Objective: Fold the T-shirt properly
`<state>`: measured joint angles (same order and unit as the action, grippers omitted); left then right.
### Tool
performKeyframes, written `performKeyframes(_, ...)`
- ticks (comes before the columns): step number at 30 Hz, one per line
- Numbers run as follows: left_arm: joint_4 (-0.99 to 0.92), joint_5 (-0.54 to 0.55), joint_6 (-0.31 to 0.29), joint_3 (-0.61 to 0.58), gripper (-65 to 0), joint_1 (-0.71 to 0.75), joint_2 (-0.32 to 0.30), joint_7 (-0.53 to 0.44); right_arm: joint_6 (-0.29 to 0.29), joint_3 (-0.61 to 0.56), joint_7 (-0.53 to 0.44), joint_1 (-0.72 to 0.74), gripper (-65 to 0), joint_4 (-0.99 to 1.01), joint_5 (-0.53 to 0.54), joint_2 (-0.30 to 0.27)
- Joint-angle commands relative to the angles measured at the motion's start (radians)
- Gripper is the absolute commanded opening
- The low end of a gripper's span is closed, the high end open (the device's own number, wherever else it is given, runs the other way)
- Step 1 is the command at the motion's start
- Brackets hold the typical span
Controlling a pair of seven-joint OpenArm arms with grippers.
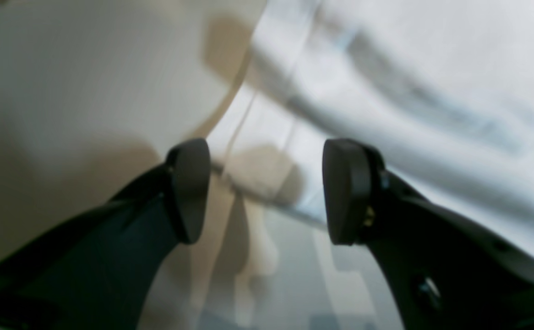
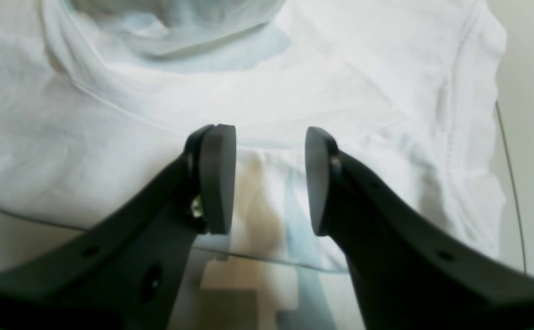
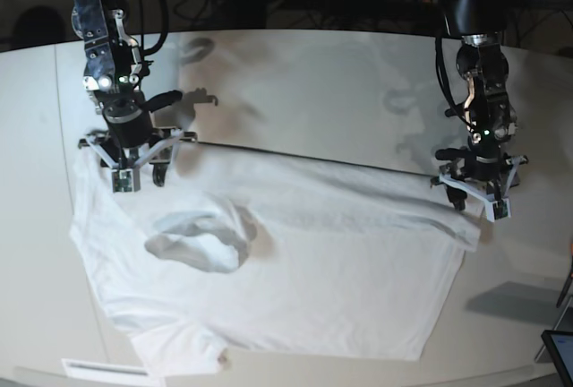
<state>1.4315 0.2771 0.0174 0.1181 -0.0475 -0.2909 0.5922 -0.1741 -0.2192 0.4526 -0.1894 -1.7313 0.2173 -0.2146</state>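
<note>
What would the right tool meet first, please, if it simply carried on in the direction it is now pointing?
Most likely the T-shirt: the right tool stands open with white cloth straight ahead between its pads. How near it is cannot be judged.

Black pincer (image 2: 270,181) fingers, rounded pads

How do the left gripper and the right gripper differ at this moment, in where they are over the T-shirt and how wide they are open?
The left gripper is at the T-shirt's edge, with bare table beside it; the right gripper is over cloth, which fills most of its view. In their wrist views, the left gripper's jaws stand somewhat wider apart than the right gripper's. In the base view, the left gripper is on the right, the right gripper on the left. Both are open and hold nothing.
</note>
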Motion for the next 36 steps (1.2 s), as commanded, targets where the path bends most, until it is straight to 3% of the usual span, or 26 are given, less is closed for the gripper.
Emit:
performKeyframes(1, 0.018, -0.002, 0.002, 0.009, -27.0, -0.025, -0.006, -0.021, -0.002, 0.002, -0.028, 0.008, -40.6, -0.020, -0.005, -0.006)
performKeyframes(9, -0.033, -0.009, 0.002, 0.001, -27.0, -0.091, 0.000, -0.015, -0.002, 0.010, -0.028, 0.023, -40.6, 0.001, -0.005, -0.004)
performKeyframes(15, -0.179, -0.011, 0.002, -0.001, -27.0, -0.127, 0.002, -0.015, -0.002, 0.010, -0.028, 0.107, -40.6, 0.153, -0.005, -0.004)
performKeyframes(31, -0.084, -0.011, 0.002, -0.001, -27.0, 0.073, 0.000, -0.013, -0.003, 0.011, -0.028, 0.037, -40.6, 0.205, -0.005, -0.013)
performKeyframes(36, 0.016, -0.011, 0.002, -0.001, -27.0, 0.162, 0.022, -0.011, -0.003, 0.090, -0.028, -0.002, -40.6, 0.204, -0.005, -0.007)
